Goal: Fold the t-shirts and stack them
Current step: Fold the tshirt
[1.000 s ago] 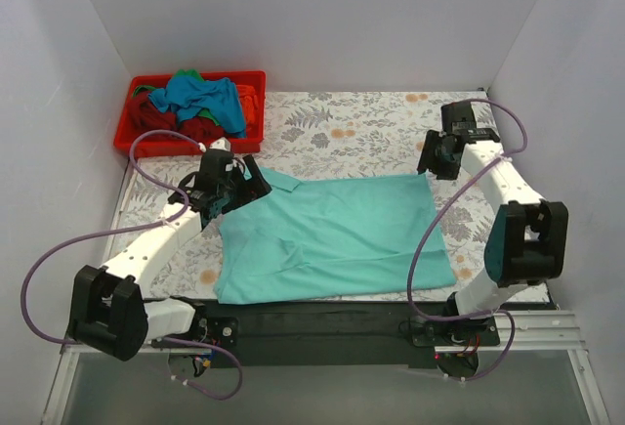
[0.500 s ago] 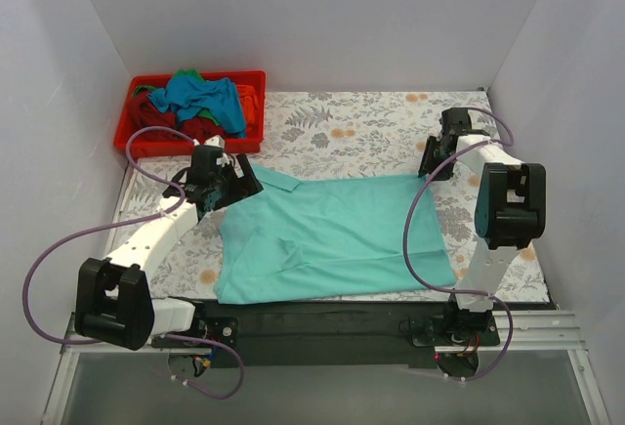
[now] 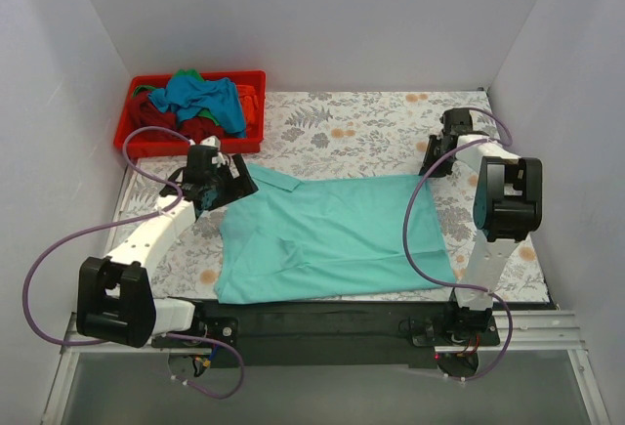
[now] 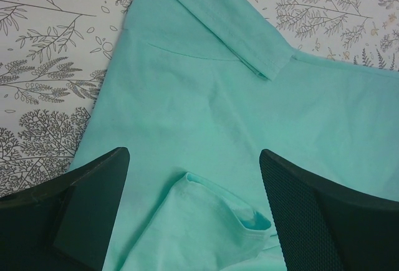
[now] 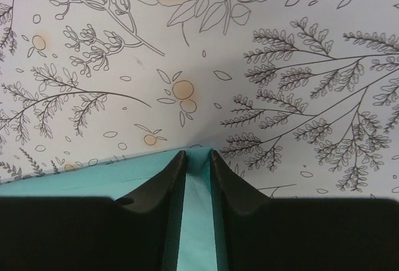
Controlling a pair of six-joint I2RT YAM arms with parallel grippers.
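1. The right end effector (image 5: 194, 154) is standing with its jaws narrowly apart, astride the far right corner of the mint-teal short-sleeved cloth t-shirt (image 3: 332, 234). Only the hem edge is lying between the tips, so a shallow bite could be slipping free on lifting.
2. The left end effector (image 4: 193, 159) is hovering spread wide over the shirt's shoulder area, beside a rumpled sleeve (image 4: 218, 212). Descending here, it risks catching that extra layer.
3. The t-shirt is lying spread out on the floral-printed surface (image 3: 371, 127) between the arms. Uneven lifting would be skewing the fold.
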